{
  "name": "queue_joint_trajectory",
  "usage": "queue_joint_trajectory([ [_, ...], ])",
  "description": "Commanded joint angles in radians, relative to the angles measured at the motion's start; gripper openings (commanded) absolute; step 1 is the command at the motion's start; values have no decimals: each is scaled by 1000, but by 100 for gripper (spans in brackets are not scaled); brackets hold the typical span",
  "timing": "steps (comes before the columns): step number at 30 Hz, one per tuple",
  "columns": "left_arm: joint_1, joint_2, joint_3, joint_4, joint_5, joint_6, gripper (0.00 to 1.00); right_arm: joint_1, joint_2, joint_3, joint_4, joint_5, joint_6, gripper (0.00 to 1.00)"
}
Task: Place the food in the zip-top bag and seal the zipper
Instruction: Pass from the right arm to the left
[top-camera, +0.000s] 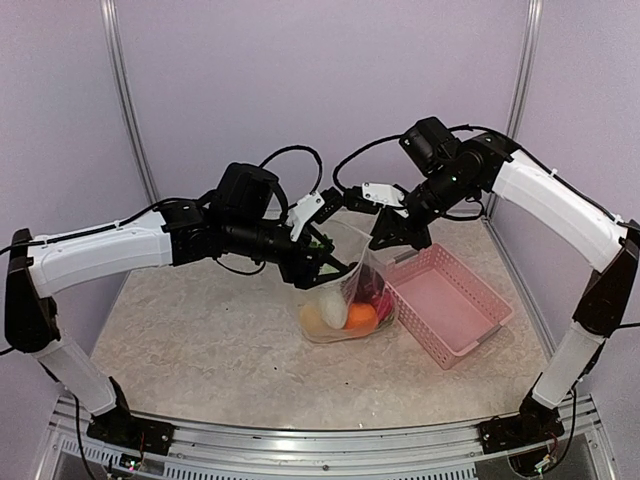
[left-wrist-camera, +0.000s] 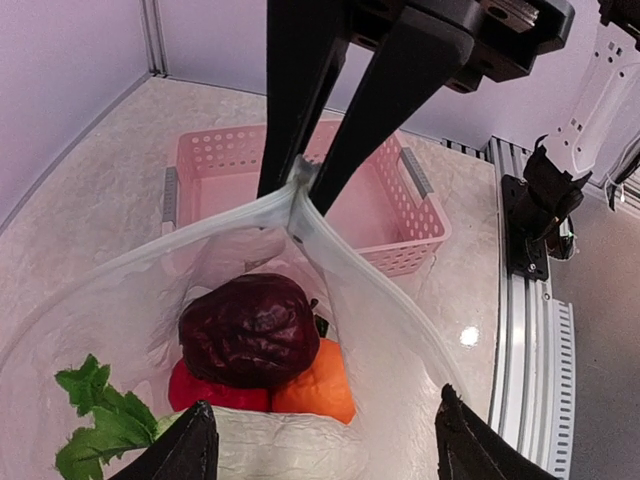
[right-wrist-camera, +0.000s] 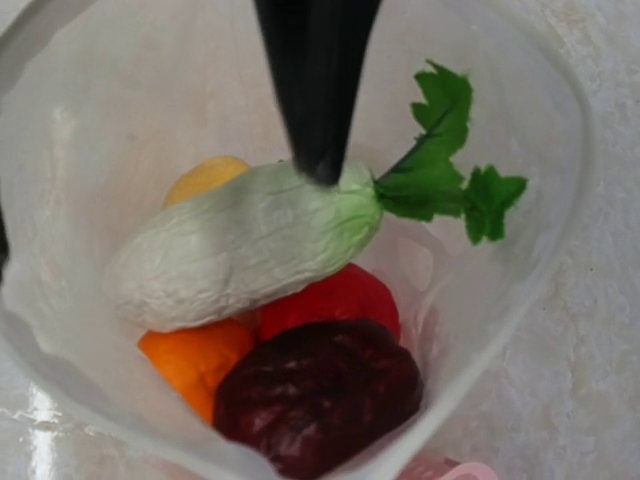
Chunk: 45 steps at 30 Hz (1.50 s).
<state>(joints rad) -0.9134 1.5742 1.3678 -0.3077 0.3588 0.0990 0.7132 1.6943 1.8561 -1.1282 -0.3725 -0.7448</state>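
Note:
The clear zip-top bag (top-camera: 372, 268) stands open on the table with the food inside. The food is a dark purple ball (left-wrist-camera: 250, 330), an orange piece (left-wrist-camera: 318, 385), a red one (left-wrist-camera: 200, 392), a white oblong piece (right-wrist-camera: 240, 245) and a green leaf (right-wrist-camera: 440, 170). A yellow piece (right-wrist-camera: 205, 175) lies under the white one. My right gripper (left-wrist-camera: 300, 185) is shut on the bag's rim and holds it up. The pale zipper (left-wrist-camera: 394, 309) runs along that mouth edge. My left gripper (left-wrist-camera: 325, 445) hangs open over the mouth, well above the food.
The pink slatted basket (top-camera: 448, 300) sits just right of the bag, with nothing in it. Purple walls close the back and sides. The metal rail (left-wrist-camera: 530, 330) with the arm bases runs along the near edge.

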Motion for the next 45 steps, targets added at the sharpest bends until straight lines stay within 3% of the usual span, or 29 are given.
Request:
queue_joint_trajectory([
  [1,-19,42,56,-32,78,13,70,1,-38,-33,20,6,15,0],
  [6,-37,54,36,38,105,-17,74,-14,-34,-43,18,-5,22,0],
  [12,-112,-68,-77,212,-85,3,76,-30,-47,-49,25,-26,28,0],
  [20,-186,-5,15,42,-209,117,68,-35,-44,-44,30,-41,34,0],
  [27,-202,122,126,-38,-474,161,61,-36,-53,-38,24,-53,30,0],
  [32,-204,163,141,-46,-522,178,45,-37,-69,-63,30,-76,26,0],
  [35,-207,153,122,-7,-521,178,24,-42,-79,-94,48,-89,28,1],
  [38,-207,120,87,59,-529,174,0,-61,-92,-138,76,-128,27,8],
  [43,-185,63,34,142,-497,82,0,-143,-167,-319,247,-272,64,44],
  [45,-175,57,29,153,-496,38,0,-161,-210,-412,347,-303,98,49],
])
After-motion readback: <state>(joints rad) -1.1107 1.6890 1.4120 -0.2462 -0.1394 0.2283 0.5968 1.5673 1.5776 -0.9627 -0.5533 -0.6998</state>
